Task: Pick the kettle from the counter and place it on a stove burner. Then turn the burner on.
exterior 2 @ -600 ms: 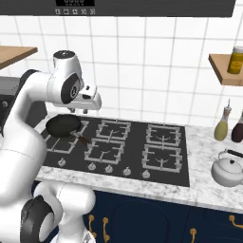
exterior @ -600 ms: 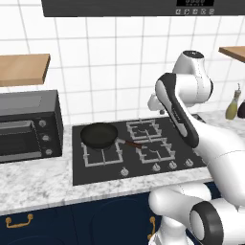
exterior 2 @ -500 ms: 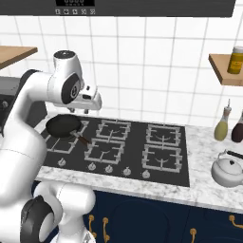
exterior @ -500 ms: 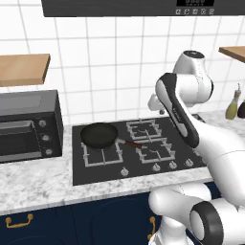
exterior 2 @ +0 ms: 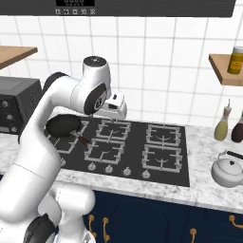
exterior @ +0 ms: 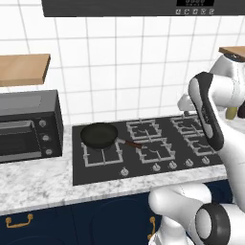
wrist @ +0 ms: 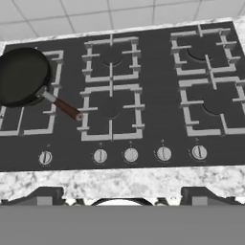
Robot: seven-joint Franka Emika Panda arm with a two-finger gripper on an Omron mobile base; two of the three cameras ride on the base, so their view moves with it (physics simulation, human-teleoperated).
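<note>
We see the small rounded silver kettle (exterior 2: 229,169) on the speckled marble counter (exterior 2: 209,190), right of the black glass cooktop (exterior 2: 128,147). A black frying pan (exterior 2: 63,126) sits on the cooktop's left grate, two bottles (exterior 2: 221,125) behind the kettle.

No text, brand or number can be read in any view. The range hood (exterior 2: 142,6) carries a small dark display panel (exterior 2: 75,3) on its front, near the top edge of the right base view, with a row of pale marks that are too small and blurred to make out; the same panel (exterior: 194,4) shows at the top right of the left base view, equally illegible. The toaster oven (exterior: 28,125), the cooktop knobs (wrist: 130,155) and the bottles (exterior 2: 221,127) show no legible lettering.
</note>
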